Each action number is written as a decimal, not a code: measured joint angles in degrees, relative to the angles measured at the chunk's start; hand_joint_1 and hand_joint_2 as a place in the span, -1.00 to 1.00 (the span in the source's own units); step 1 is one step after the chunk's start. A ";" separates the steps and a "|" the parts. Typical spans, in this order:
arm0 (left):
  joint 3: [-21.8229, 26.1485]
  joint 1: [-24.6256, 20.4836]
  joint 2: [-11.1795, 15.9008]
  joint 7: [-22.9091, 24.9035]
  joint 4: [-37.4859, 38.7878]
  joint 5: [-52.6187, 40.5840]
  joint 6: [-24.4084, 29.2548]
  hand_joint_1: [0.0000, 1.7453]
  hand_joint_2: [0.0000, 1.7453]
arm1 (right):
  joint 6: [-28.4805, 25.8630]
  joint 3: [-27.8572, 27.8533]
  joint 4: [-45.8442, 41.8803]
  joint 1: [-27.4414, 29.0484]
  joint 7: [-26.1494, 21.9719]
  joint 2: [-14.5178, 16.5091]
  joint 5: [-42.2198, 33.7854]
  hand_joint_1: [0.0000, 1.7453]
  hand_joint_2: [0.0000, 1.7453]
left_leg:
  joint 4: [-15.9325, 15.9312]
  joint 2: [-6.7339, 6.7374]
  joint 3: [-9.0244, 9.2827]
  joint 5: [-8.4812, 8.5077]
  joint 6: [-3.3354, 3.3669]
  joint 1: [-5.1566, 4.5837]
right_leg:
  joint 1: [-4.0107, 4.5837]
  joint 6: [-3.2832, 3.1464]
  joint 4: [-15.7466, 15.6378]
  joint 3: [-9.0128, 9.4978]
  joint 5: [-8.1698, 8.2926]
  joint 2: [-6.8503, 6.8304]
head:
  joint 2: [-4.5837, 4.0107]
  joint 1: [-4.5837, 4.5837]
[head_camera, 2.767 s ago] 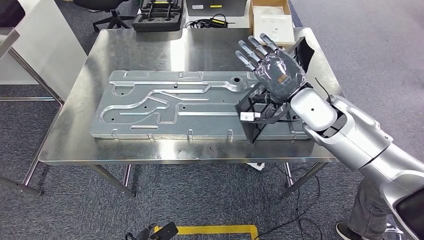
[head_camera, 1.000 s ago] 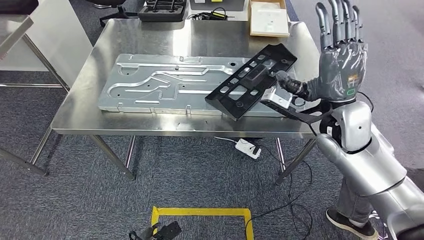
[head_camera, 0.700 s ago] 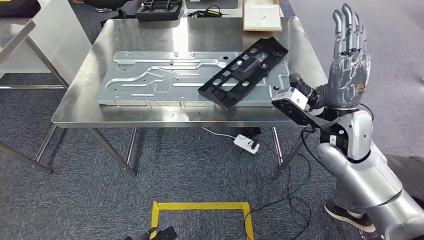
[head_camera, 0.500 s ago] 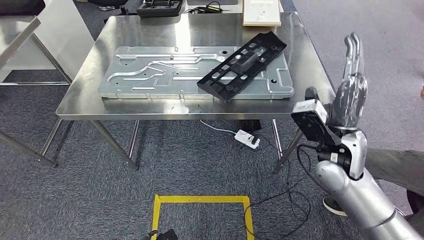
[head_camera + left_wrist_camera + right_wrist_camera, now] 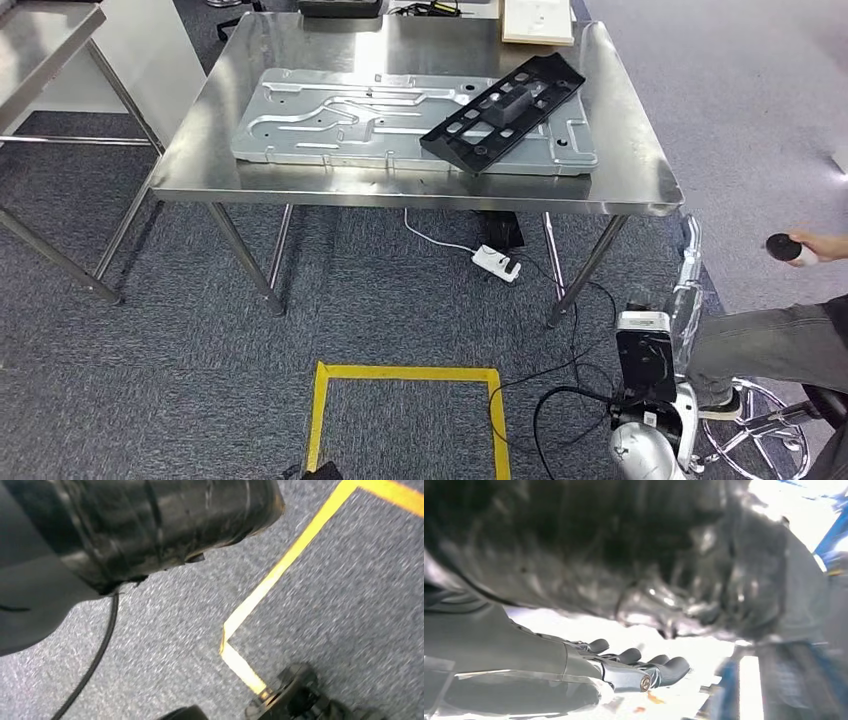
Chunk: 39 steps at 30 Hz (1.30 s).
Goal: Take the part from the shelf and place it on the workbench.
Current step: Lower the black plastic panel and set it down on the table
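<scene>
A grey carpeted workshop floor [image 5: 150,380] spreads before us, marked with a yellow taped square [image 5: 405,415]. Ahead stands a steel worktop [image 5: 640,170] on thin legs. On it lies a large silver metal panel [image 5: 330,125], stretched across the worktop. The part [image 5: 505,110], a long black slotted plate, rests on the panel's right end. Its long axis runs diagonally, near end toward us and leftward, far end angled away to the right.

Our right hand [image 5: 688,275] hangs low at the right, below the worktop's edge and well apart from the part, which lies up and to the left of it. The right wrist view shows its fingers [image 5: 634,656] straight and spread, holding nothing. Our left hand hangs above the floor; we cannot tell whether it is open or closed. We judge the right arm the nearer one, and the placing looks done.

A seated person's hand [image 5: 815,247] at the right edge holds a small dark object [image 5: 781,246].
</scene>
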 joint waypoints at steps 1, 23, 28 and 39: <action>0.07 0.09 0.01 0.03 0.00 0.13 0.16 -1.00 -1.00 | 0.00 -0.73 0.25 0.88 -0.12 0.99 -0.74 -1.00 -1.00 | 0.18 0.03 -1.08 0.70 -0.04 -0.05 | -0.01 -0.01 1.30 0.81 0.58 0.00 | 0.00 -0.01; 0.70 1.71 0.55 2.86 0.01 5.55 3.75 -1.00 -1.00 | 21.68 3.61 52.93 -5.06 -14.04 11.56 -61.08 -1.00 -1.00 | 1.50 -0.55 2.18 -4.40 -2.02 -0.23 | 0.23 -0.99 -12.83 2.95 10.31 -0.73 | 0.00 -0.03; 0.68 2.41 0.52 4.50 0.02 5.59 2.69 -1.00 -1.00 | 26.14 5.06 62.26 -6.33 -8.77 12.63 -63.73 -1.00 -1.00 | 0.76 -0.60 0.43 -1.88 0.39 -0.11 | 0.20 -0.08 -6.38 0.32 3.86 -0.44 | 0.00 0.20; 0.58 3.01 -1.27 7.30 0.00 7.47 4.25 -1.00 1.00 | 25.80 7.81 70.43 -6.95 -5.20 12.94 -65.40 -1.00 -1.00 | 1.04 -3.76 -3.52 1.78 -0.01 -0.97 | 1.16 -2.71 -14.15 11.93 3.50 3.57 | 0.00 0.34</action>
